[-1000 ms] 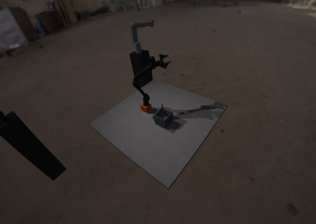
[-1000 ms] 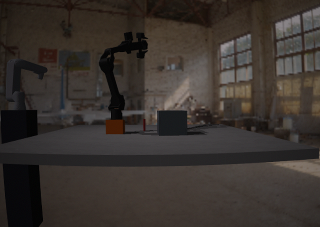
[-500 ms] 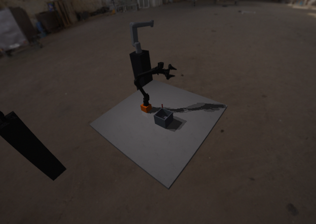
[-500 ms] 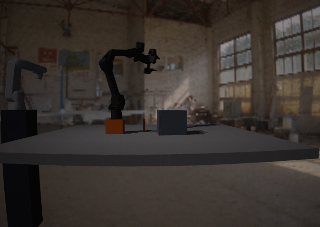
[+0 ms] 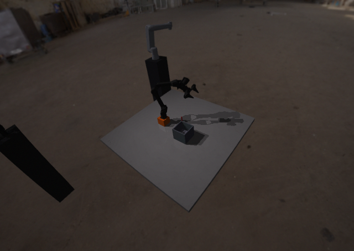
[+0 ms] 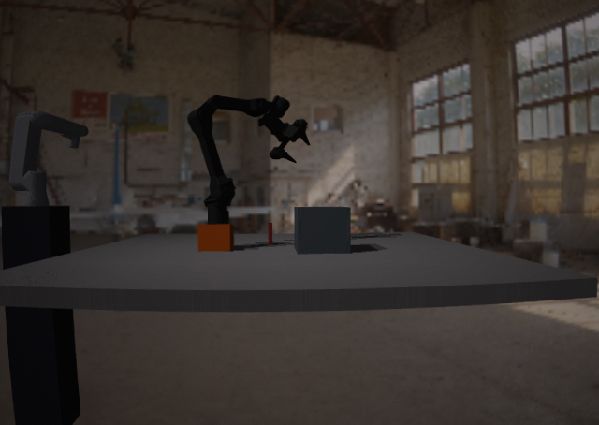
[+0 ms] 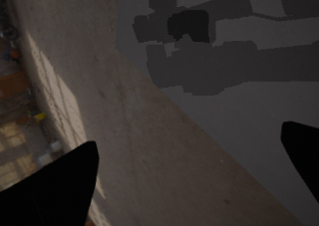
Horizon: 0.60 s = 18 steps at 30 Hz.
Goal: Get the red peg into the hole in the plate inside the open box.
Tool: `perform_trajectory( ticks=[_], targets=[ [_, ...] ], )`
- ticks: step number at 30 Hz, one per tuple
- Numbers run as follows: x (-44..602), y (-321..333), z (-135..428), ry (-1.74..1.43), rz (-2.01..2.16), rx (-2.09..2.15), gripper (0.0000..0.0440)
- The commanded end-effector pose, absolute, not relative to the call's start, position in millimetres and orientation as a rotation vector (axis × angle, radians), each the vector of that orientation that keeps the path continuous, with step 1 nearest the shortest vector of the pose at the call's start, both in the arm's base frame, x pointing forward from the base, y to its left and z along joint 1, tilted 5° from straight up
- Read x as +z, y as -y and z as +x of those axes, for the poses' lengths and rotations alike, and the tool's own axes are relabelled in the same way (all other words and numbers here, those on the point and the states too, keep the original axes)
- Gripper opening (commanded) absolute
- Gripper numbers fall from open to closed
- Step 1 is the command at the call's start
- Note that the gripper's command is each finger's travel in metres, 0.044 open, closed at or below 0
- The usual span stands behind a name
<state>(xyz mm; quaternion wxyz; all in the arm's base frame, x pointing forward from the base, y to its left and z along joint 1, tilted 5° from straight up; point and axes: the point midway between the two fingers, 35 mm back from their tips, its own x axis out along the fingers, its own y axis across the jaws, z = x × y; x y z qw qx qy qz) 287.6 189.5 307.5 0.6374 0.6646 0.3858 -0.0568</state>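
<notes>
The thin red peg (image 5: 181, 118) (image 6: 270, 233) stands upright on the table, between the orange base block and the box. The grey open box (image 5: 179, 135) (image 6: 322, 229) sits beside it. The inside of the box is only partly visible in the top view, and the hole in its plate cannot be made out. My gripper (image 5: 195, 94) (image 6: 301, 153) (image 7: 190, 140) is open and empty, high above the table and tilted downward. Neither peg nor box shows in the wrist view.
The orange block (image 5: 163, 120) (image 6: 215, 238) is at the arm's foot. The grey table (image 5: 160, 162) (image 6: 241, 275) (image 7: 259, 107) carries the arm's shadow; its edge crosses the wrist view. A grey arm (image 5: 150, 38) (image 6: 24, 150) stands on a black pedestal (image 5: 157, 74) (image 6: 38, 353) beyond the table.
</notes>
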Motion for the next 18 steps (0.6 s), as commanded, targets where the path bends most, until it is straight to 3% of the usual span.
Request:
perform_trajectory(
  ticks=[1, 18],
  targets=[
    [280.0, -180.8, 284.5, -0.95, 1.5, -0.234, 0.044],
    [190.0, -148.5, 239.7, -1.215, 1.403, -0.655, 0.044]
  ],
)
